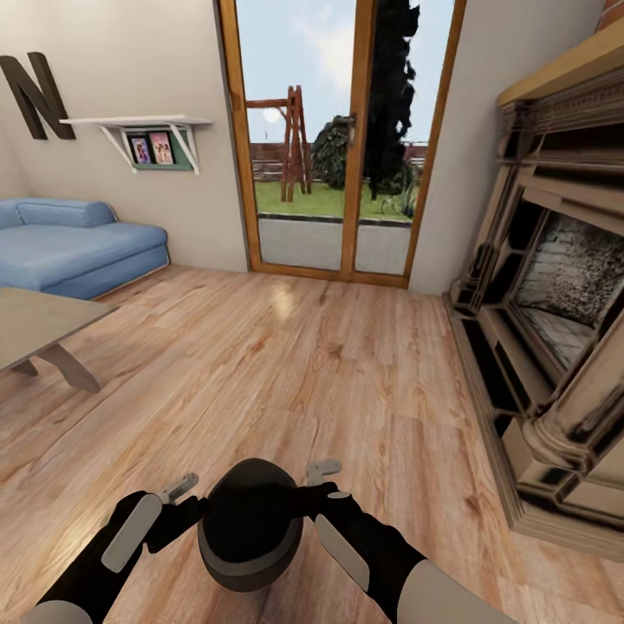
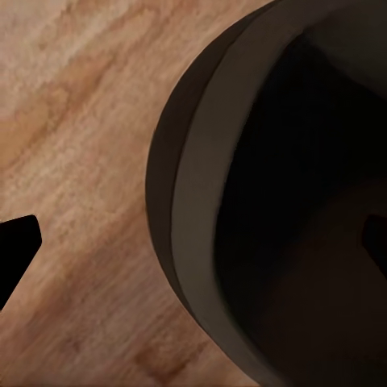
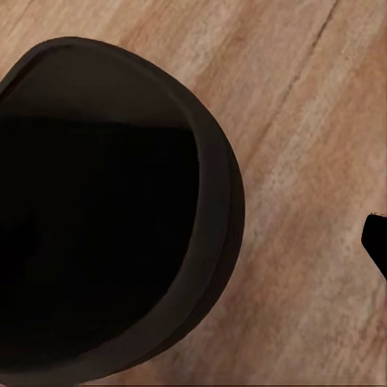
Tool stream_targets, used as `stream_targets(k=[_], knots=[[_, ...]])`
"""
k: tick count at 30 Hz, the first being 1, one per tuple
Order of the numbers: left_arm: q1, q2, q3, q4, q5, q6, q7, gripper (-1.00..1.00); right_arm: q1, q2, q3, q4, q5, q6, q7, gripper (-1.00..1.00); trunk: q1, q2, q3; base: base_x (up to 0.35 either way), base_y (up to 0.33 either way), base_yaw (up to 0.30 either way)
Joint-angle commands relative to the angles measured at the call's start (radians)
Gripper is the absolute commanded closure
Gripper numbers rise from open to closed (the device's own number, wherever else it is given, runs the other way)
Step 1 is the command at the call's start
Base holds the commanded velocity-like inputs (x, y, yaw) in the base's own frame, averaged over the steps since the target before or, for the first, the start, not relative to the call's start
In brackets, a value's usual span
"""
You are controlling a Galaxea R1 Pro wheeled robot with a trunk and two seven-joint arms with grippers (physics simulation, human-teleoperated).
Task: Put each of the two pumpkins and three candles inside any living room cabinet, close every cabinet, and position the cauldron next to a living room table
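Cauldron (image 1: pixel 250 529) is seen at the lower centre of the head view, held up between the two black arms above the wooden floor (image 1: pixel 347 364). The left gripper (image 1: pixel 192 501) is set against its left rim and the right gripper (image 1: pixel 314 490) against its right rim. In the left wrist view one dark finger (image 2: pixel 16 246) lies outside the pot wall and another inside the dark mouth, so the rim is straddled; whether the fingers press on it cannot be told. In the right wrist view one finger (image 3: pixel 376 242) is seen outside the cauldron (image 3: pixel 121 218); its grip cannot be told either. The table (image 1: pixel 39 325) is seen at the left edge of the head view, well apart from the cauldron. A blue sofa (image 1: pixel 69 247) stands in the upper left, a glass door (image 1: pixel 338 139) at upper centre, and a stone fireplace (image 1: pixel 555 303) along the right side.
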State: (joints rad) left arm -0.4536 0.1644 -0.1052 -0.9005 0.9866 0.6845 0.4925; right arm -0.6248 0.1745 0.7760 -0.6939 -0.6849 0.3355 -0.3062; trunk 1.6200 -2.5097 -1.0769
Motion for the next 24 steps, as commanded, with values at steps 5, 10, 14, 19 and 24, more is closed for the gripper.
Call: stream_targets(k=[5,10,14,19,24], knots=[[0.000,0.001,-0.004,-0.001,0.011,0.000,0.010,-1.00,-0.001,0.000,0.003,-0.001,-0.007,-0.003,-0.008,-1.00,0.002,-0.002,-0.020,0.000,0.000,0.000],[0.000,0.001,-0.004,-0.001,0.011,0.000,0.010,-1.00,-0.001,0.000,0.003,-0.001,-0.005,-0.015,-0.008,-1.00,0.004,-0.003,-0.040,0.000,0.000,0.000],[0.000,0.001,-0.004,-0.002,0.011,0.000,0.010,-1.00,-0.001,0.000,0.003,-0.001,-0.004,-0.017,-0.008,-1.00,0.006,-0.004,-0.055,0.000,0.000,0.000],[0.000,0.001,-0.004,-0.002,0.011,0.000,0.010,-1.00,-0.001,0.000,0.003,-0.001,-0.004,-0.018,-0.008,-1.00,0.007,-0.004,-0.063,0.000,0.000,0.000],[0.000,0.001,-0.004,-0.002,0.011,0.000,0.010,-1.00,-0.001,0.000,0.003,-0.001,-0.005,-0.025,-0.007,-1.00,0.008,-0.005,-0.071,0.000,0.000,0.000]])
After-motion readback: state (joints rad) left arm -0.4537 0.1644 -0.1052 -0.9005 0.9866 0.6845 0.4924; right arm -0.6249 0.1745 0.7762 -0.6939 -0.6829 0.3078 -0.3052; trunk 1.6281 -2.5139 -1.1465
